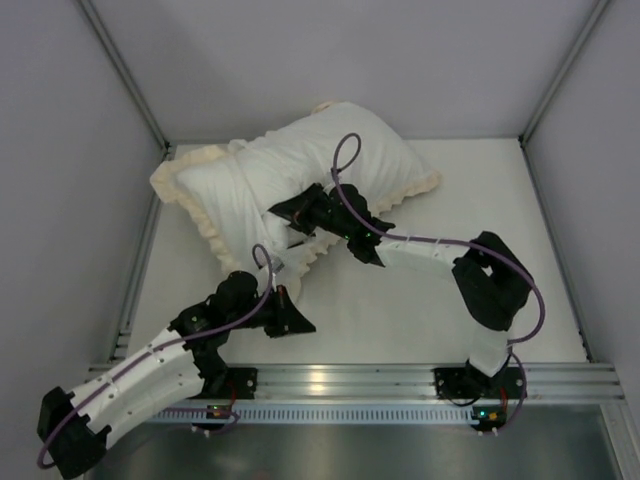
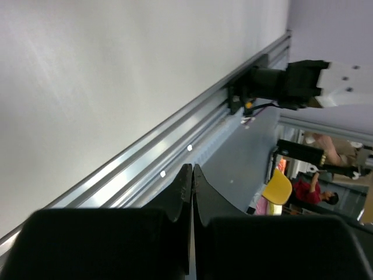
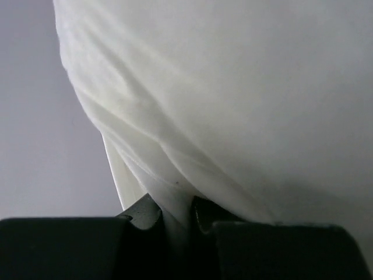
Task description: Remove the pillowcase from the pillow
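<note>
At the back left of the pale white table (image 1: pixel 420 300), the large soft pillowcase (image 1: pixel 300 160) lies at a slant with its white face up and its cream ruffled frill showing along the left, near and right edges. It bulges plumply, so the plain white pillow fills it from inside, hidden by the cover. The right gripper (image 1: pixel 290 222) reaches in from the right and sits on the near side of that white face, just inside the frill. In the right wrist view its black fingers (image 3: pixel 143 213) are nearly together, with a gathered fold of white fabric pinched between them; creases run up from the pinch into the cloth above. The fold looks like the cover's white face, though the close view alone does not settle it.

The left gripper (image 1: pixel 292 318) lies low over the table, just beside the near corner of the frill. The left wrist view shows its fingers (image 2: pixel 180 192) pressed together with nothing between them, pointing along the bare tabletop toward the silver aluminium rail (image 2: pixel 175 151) at the near edge.
</note>
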Controlling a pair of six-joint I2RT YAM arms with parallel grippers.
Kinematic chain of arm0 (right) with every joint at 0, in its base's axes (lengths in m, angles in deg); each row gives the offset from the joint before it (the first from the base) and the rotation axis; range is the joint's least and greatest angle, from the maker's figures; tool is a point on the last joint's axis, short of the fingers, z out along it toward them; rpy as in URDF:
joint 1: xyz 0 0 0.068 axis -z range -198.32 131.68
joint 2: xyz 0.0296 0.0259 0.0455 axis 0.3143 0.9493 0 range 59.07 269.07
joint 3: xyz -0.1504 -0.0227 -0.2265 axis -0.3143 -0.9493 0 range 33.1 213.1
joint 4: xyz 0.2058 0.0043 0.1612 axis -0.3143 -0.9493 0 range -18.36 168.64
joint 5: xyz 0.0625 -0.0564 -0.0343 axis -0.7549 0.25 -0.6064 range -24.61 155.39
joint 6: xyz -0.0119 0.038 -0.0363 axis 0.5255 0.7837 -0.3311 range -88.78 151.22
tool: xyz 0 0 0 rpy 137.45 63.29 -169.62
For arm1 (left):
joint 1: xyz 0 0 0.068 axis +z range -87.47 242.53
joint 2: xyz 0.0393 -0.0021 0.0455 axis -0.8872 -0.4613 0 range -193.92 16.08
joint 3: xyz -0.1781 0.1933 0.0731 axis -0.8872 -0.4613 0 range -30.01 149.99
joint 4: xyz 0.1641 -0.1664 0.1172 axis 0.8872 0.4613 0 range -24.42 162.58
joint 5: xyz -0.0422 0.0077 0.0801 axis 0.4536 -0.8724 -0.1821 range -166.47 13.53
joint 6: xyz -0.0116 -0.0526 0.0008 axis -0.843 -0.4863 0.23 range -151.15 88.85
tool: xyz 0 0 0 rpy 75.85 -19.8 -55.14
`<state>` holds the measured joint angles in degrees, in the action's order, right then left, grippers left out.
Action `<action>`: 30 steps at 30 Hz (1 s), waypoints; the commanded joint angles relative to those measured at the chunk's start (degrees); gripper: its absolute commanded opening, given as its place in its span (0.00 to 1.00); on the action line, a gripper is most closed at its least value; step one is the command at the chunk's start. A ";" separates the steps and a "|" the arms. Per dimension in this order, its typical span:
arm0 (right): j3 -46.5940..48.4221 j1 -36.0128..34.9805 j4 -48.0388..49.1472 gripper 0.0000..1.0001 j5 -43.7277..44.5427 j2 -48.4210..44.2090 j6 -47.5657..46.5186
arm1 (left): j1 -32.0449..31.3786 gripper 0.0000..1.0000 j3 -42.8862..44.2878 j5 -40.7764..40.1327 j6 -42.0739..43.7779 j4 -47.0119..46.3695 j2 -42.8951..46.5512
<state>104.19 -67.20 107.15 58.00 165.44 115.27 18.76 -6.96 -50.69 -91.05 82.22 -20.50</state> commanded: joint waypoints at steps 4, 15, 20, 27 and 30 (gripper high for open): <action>-7.44 4.14 -10.02 0.00 8.27 -26.96 -14.15 | -0.09 0.00 -2.23 -10.13 -0.13 8.48 10.63; -17.92 6.34 -12.70 0.00 2.75 -39.05 -19.02 | -0.09 0.99 4.47 -13.32 1.54 12.20 9.51; -13.35 6.34 -13.83 0.00 3.00 -37.11 -18.31 | -0.09 0.99 4.37 -8.55 1.98 4.45 11.26; -12.65 5.99 -10.14 0.00 2.04 -36.85 -13.48 | -0.09 0.99 2.71 -12.42 1.01 -0.35 6.53; -11.77 5.90 -9.71 0.00 1.43 -36.58 -12.43 | -0.09 0.99 1.56 -12.86 1.01 -4.68 2.14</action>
<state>86.71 -61.48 86.26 59.26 129.88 98.53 18.76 -4.14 -62.45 -89.83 85.57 -15.12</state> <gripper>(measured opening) 0.084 0.987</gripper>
